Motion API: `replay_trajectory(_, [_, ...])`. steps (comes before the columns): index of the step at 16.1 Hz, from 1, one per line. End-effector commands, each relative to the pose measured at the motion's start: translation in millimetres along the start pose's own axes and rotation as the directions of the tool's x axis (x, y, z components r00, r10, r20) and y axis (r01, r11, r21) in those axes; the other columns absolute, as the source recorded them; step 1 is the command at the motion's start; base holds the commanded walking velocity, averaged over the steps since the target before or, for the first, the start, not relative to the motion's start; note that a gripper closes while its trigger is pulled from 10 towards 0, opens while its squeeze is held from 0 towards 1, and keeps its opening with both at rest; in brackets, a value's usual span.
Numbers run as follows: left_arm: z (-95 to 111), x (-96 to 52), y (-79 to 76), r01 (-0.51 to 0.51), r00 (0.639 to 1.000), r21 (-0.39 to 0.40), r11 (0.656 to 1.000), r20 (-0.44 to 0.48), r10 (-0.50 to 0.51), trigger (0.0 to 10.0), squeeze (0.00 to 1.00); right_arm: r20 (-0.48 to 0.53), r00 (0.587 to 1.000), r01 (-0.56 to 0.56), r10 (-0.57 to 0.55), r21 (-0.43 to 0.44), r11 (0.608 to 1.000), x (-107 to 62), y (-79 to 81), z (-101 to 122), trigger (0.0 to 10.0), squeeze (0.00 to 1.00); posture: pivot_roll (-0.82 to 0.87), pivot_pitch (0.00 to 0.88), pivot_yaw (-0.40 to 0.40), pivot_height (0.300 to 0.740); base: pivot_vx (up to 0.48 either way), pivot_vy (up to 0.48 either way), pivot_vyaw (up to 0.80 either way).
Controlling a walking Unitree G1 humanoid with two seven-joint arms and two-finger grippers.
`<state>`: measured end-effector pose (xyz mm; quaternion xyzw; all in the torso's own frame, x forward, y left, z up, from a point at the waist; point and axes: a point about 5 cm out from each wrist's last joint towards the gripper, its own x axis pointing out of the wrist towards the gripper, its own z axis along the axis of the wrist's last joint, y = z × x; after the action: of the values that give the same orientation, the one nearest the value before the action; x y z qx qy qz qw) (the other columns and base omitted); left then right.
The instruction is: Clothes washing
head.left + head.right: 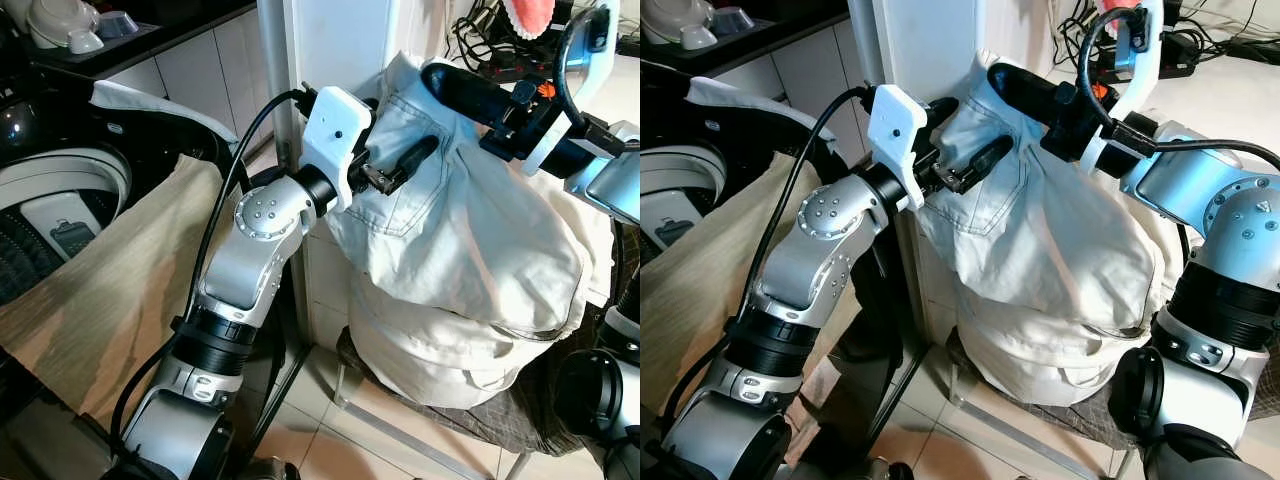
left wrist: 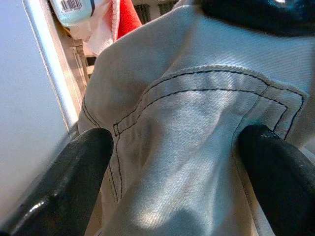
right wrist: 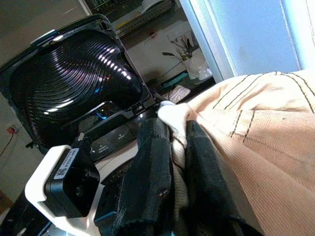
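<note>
A dark tabletop [image 1: 150, 40] runs along the back at upper left, above white cabinet doors [image 1: 200, 70]. On it sit a white kettle-like vessel [image 1: 60, 20] and, just beside it, a small clear lidded container [image 1: 118, 24]. A white upright panel [image 1: 340, 40] with a metal edge strip [image 1: 272, 70] rises at the centre. To its right, a tangle of black cables [image 1: 480, 40] lies on a pale surface, near something pink and nubbly [image 1: 530, 14] at the top edge. The floor [image 1: 320, 420] below is of light tiles, crossed by a slanting metal bar [image 1: 420, 435].
</note>
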<state>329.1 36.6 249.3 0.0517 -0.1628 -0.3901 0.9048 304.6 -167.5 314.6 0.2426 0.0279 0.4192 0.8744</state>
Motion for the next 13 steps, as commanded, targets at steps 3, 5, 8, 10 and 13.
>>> replay_trajectory(3, [-1.6,-1.5,3.1,0.002,1.000,-0.072,0.997,0.008,-0.001,0.0,0.00,0.034,0.996,-0.077,0.078,-0.031,0.997,-1.7,16.2,5.0,0.0,0.00,-0.09,0.000,0.050,0.740,0.000,0.000,0.00])
replay_trajectory(5, [1.9,-2.6,-1.4,0.055,0.997,-0.136,0.989,0.052,-0.048,0.0,0.00,0.033,0.997,-0.069,0.070,-0.020,0.997,-0.8,15.1,2.4,0.0,0.00,-0.09,0.000,0.049,0.740,0.000,0.000,0.00])
replay_trajectory(8, [1.3,-2.9,-3.4,0.072,0.996,-0.133,0.988,0.053,-0.066,0.0,0.00,0.031,0.997,-0.065,0.065,-0.013,0.998,-0.1,15.5,0.3,0.0,0.00,-0.09,0.000,0.050,0.740,0.000,0.000,0.00])
replay_trajectory(10, [1.1,-3.1,-2.7,0.074,0.996,-0.134,0.988,0.052,-0.068,0.0,0.00,0.031,0.998,-0.061,0.061,-0.011,0.998,-0.1,15.3,-0.5,0.0,0.00,-0.09,0.000,0.052,0.740,0.000,0.000,0.00])
replay_trajectory(13, [0.9,-3.2,-1.4,0.074,0.996,-0.136,0.988,0.049,-0.068,0.0,0.00,0.030,0.998,-0.050,0.050,-0.010,0.999,-0.2,14.7,-1.1,0.0,0.00,-0.09,0.000,0.053,0.740,0.000,0.000,0.00])
